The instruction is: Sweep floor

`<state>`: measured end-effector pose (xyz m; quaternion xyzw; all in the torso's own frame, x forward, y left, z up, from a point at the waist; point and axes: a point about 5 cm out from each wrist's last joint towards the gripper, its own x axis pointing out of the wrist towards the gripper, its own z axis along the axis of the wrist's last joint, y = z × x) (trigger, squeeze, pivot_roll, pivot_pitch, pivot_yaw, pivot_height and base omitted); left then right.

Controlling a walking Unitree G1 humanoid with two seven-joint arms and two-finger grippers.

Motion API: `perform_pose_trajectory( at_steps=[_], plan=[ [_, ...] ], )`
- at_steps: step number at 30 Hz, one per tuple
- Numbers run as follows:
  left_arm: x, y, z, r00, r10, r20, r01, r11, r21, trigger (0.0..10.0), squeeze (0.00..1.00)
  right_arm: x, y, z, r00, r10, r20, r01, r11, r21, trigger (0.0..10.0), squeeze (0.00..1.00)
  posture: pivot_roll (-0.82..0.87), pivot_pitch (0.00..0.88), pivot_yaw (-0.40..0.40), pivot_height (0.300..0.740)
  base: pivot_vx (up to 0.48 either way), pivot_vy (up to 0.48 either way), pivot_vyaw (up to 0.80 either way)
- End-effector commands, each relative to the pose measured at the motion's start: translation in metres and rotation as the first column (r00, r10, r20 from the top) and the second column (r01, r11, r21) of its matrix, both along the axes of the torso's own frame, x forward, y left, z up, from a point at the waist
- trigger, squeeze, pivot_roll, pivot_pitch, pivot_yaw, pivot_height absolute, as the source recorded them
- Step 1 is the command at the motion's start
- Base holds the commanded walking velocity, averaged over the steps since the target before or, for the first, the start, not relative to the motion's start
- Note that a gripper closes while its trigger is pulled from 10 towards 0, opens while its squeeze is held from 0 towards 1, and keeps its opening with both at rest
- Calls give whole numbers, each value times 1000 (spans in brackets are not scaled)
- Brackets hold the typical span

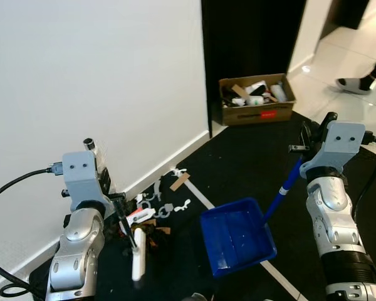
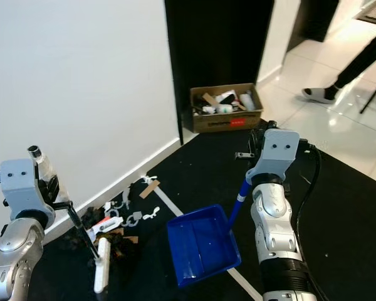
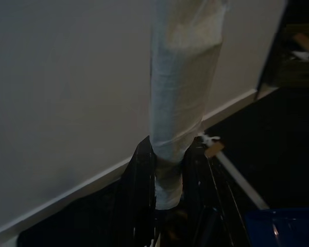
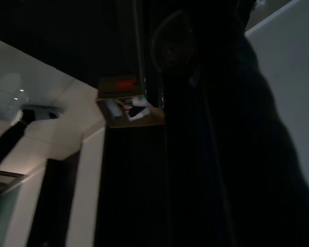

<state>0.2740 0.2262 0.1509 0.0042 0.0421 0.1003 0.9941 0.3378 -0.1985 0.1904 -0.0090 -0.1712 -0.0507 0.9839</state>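
My left gripper [image 1: 108,188] is shut on a brush's tape-wrapped handle [image 3: 183,77], low near the white wall. The brush's white head [image 1: 138,254] rests on the black floor beside a pile of scraps [image 1: 151,212]: white plastic bits, cardboard, dark litter. My right gripper [image 1: 307,143] is shut on the blue handle [image 1: 287,183] of a blue dustpan [image 1: 237,237]. The pan sits on the floor just right of the pile, its mouth toward the brush.
An open cardboard box [image 1: 255,100] full of odds and ends stands at the back by a dark doorway. A white tape line [image 1: 200,197] crosses the black mat. A person's foot [image 1: 354,83] rests on the glossy tiles at far right.
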Motion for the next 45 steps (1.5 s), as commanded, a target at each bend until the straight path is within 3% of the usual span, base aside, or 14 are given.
perform_pose_trajectory(
  at_steps=[1, 45],
  plan=[
    [-3, 7, 3, 1000, 19, 14, -19, 1000, 23, 10000, 0, 0, 3, 0, 1000, 11, 8, -11, 1000, 15, 10000, 0, 99, 195, 84, 740, 0, 0, 800],
    [0, 5, -3, 1000, 10, -16, -10, 999, 31, 10000, 0, -1, -1, -3, 1000, -11, 2, 11, 999, 35, 10000, 0, 93, 197, 90, 740, 0, 0, 743]
  ],
)
